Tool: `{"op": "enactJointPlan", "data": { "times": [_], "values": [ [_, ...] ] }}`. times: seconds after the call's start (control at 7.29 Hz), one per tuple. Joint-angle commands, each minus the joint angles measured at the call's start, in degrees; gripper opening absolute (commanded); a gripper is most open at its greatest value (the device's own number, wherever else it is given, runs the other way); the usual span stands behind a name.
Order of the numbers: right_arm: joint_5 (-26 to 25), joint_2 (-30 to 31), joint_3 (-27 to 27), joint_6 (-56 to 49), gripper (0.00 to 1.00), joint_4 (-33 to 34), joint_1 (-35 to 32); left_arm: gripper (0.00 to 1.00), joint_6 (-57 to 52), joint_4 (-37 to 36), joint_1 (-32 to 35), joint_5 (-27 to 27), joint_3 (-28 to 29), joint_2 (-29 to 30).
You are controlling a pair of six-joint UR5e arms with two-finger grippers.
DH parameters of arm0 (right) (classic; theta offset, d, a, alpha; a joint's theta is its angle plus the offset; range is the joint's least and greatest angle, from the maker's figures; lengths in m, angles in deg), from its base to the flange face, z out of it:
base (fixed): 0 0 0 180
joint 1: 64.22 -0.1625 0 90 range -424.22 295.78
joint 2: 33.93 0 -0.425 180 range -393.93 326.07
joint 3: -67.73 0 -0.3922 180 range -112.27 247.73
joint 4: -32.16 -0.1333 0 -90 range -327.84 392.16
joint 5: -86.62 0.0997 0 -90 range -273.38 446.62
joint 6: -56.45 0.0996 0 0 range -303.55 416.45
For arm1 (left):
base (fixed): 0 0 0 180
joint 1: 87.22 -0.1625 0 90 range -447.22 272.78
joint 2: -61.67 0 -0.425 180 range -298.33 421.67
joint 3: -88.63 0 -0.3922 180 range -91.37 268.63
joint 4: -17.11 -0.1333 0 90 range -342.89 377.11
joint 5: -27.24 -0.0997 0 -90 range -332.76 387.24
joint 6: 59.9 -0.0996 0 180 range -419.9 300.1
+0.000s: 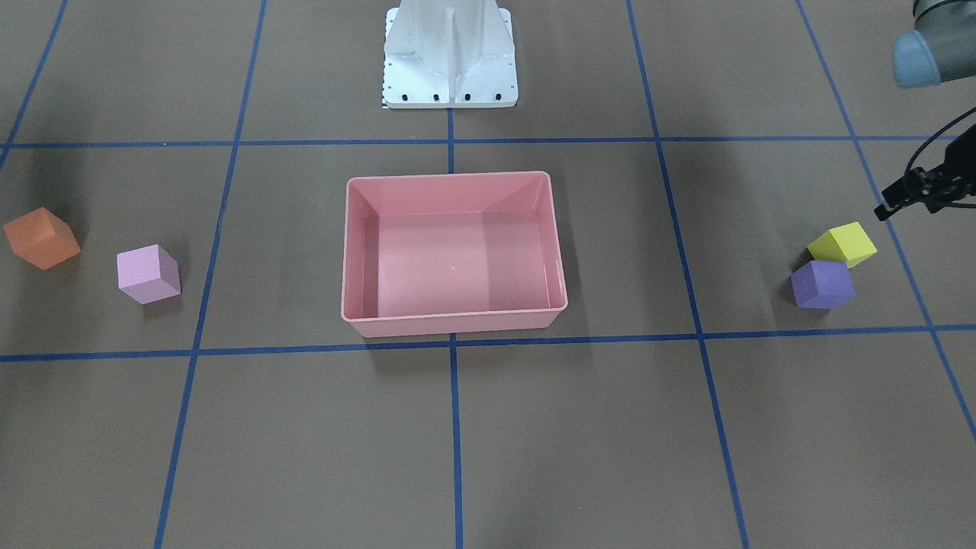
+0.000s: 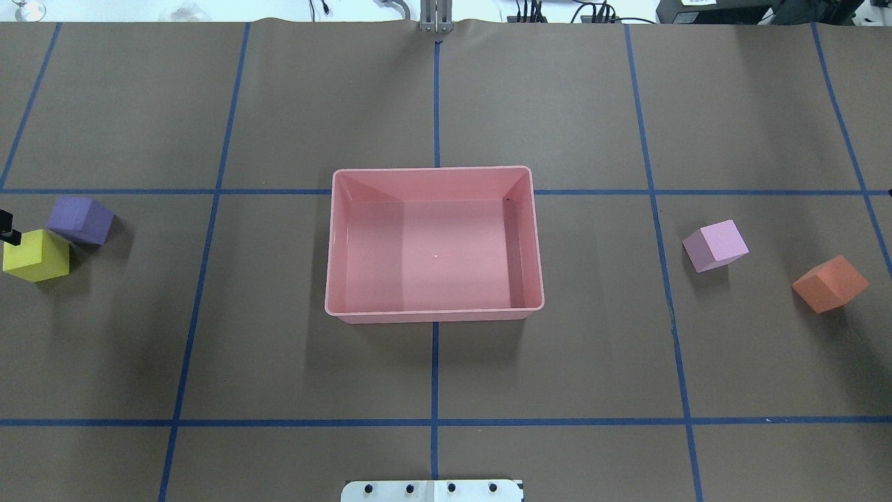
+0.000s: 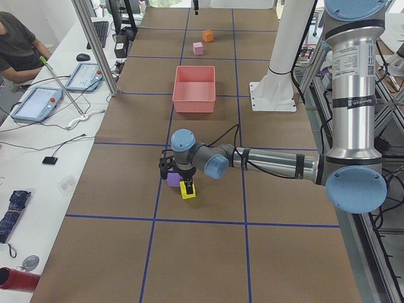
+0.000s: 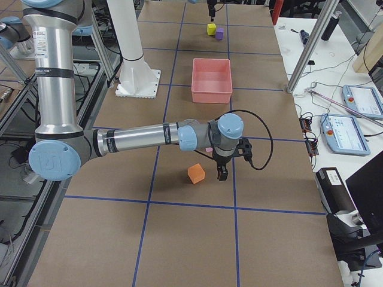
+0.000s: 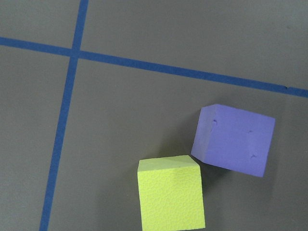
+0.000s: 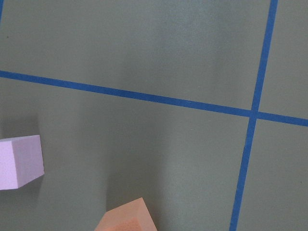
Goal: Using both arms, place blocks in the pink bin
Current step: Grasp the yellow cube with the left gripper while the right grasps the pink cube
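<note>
The pink bin (image 1: 454,320) stands empty at the table's middle; it also shows in the overhead view (image 2: 432,315). The yellow cube (image 2: 36,256) and purple cube (image 2: 80,219) touch at the left edge. My left gripper (image 3: 184,183) hovers just over them; it is open. The left wrist view shows the yellow cube (image 5: 171,192) and purple cube (image 5: 233,139), no fingers. The light pink cube (image 2: 716,245) and orange cube (image 2: 829,284) lie at the right. My right gripper (image 4: 221,172) hangs beside the orange cube (image 4: 196,173); it is open.
The white pedestal (image 1: 450,53) stands behind the bin on the robot's side. Blue tape lines cross the brown table cover. Desks with tablets (image 3: 38,101) and metal posts (image 3: 95,44) run along the operators' side, where a person sits.
</note>
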Motion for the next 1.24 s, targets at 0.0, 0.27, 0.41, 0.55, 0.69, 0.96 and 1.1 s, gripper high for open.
{"op": "enactJointPlan", "data": {
  "times": [0.0,0.27,0.41,0.55,0.69,0.96,1.1],
  "values": [
    [0.03,0.02,0.05,0.03,1.00,0.01,0.64,1.00,1.77,2.92,-2.36,-0.21,4.00,1.73],
    [0.73,0.11,0.23,0.03,1.00,-0.07,0.73,1.00,2.13,3.36,-2.90,-0.21,5.33,2.88],
    [0.74,0.11,0.14,0.03,1.00,-0.07,0.73,1.00,2.13,3.89,-3.59,-0.21,6.73,3.15],
    [0.74,0.11,0.14,0.03,1.00,-0.07,0.90,1.00,2.22,5.81,-3.95,-0.21,8.31,3.76],
    [0.65,0.11,0.06,0.03,1.00,-0.07,1.60,0.90,2.22,9.13,-4.04,-0.21,10.85,4.20],
    [0.30,-0.15,0.23,5.78,1.00,-0.16,5.63,0.00,2.74,11.11,-3.95,0.48,11.32,5.68],
    [0.21,-0.24,0.40,10.36,1.00,-2.25,7.83,0.00,6.75,9.62,-3.95,2.14,9.05,7.18]
  ]
}}
